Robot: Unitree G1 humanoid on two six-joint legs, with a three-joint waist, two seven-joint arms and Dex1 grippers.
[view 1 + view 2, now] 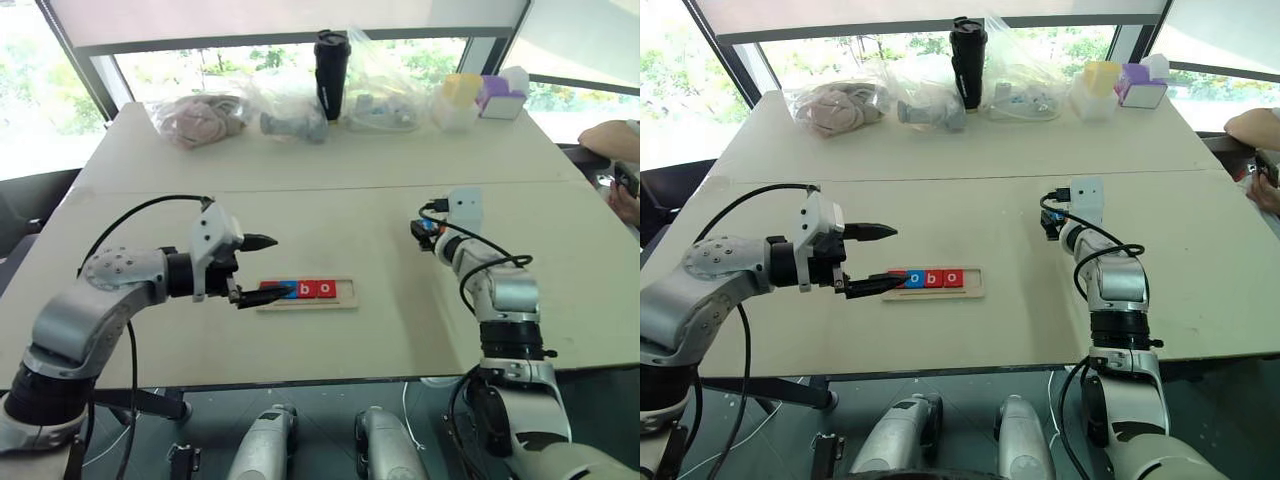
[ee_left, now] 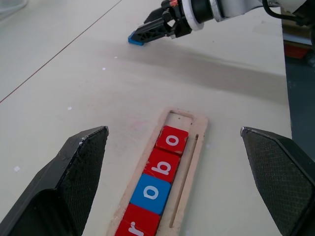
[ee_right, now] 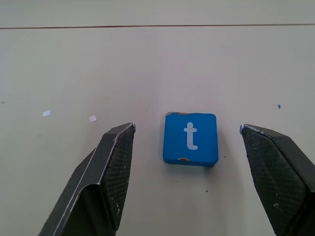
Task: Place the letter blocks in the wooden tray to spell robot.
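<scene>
The wooden tray point(image 1: 346, 303) lies on the table in front of me and holds four letter blocks: red r point(image 2: 138, 227), blue o point(image 2: 150, 192), red b point(image 2: 165, 166) and red o point(image 2: 172, 140). The slot point(image 2: 179, 117) at its far end is empty. My left gripper point(image 1: 258, 268) hovers open over the tray's left end, and its lower finger covers part of the r. To the right, the blue t block point(image 3: 191, 138) lies flat on the table between the fingers of my right gripper point(image 3: 187, 129), which is open and does not touch it.
Along the table's far edge stand a black tumbler point(image 1: 331, 72), several plastic bags point(image 1: 285, 105) of items, and yellow and purple boxes point(image 1: 480, 95). A person's arm point(image 1: 610, 140) rests at the right edge. A seam point(image 1: 330, 188) crosses the table.
</scene>
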